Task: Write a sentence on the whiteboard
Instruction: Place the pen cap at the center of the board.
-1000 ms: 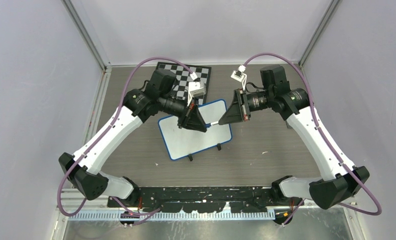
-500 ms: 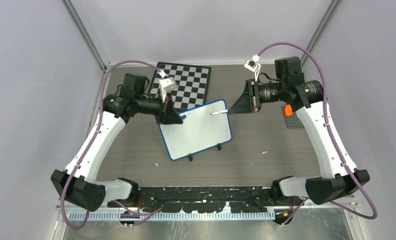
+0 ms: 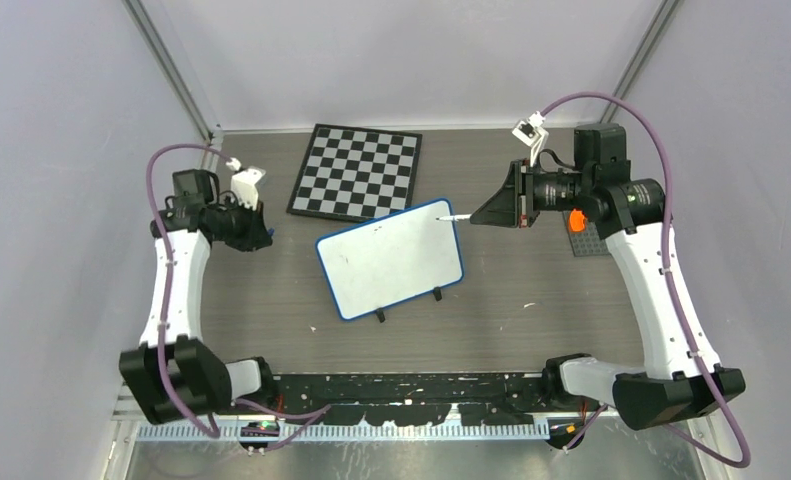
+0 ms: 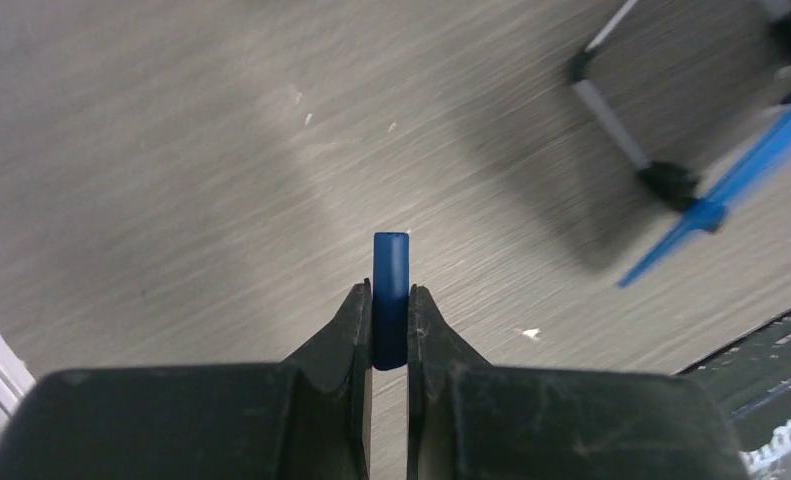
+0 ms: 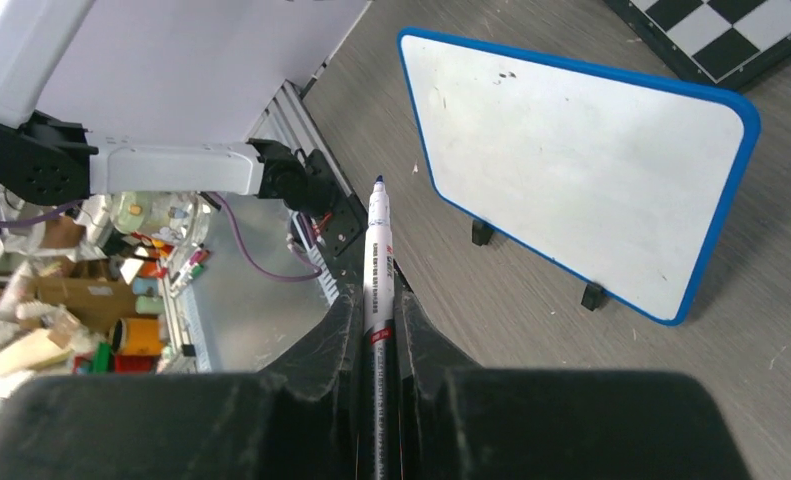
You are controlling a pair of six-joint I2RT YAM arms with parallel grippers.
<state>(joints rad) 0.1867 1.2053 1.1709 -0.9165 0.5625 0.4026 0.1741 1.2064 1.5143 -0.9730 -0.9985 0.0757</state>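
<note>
The grey wood-grain worktop [image 3: 531, 290] carries the whiteboard [image 3: 391, 258] near its middle, standing on small black feet; the chessboard [image 3: 356, 172] lies flat just behind it; at the right a small orange piece [image 3: 575, 220] sits on a grey plate [image 3: 591, 242].

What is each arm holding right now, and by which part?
Left jaws pinch a short blue cylindrical cap by its near end. Right jaws grip a white blue-tipped marker pen by its barrel, tip free.

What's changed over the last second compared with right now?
The left hand swung away left off the whiteboard, holding the blue cap. The right hand drew back right with the uncapped marker, tip near the board's far right corner. The whiteboard and chessboard stayed put.
</note>
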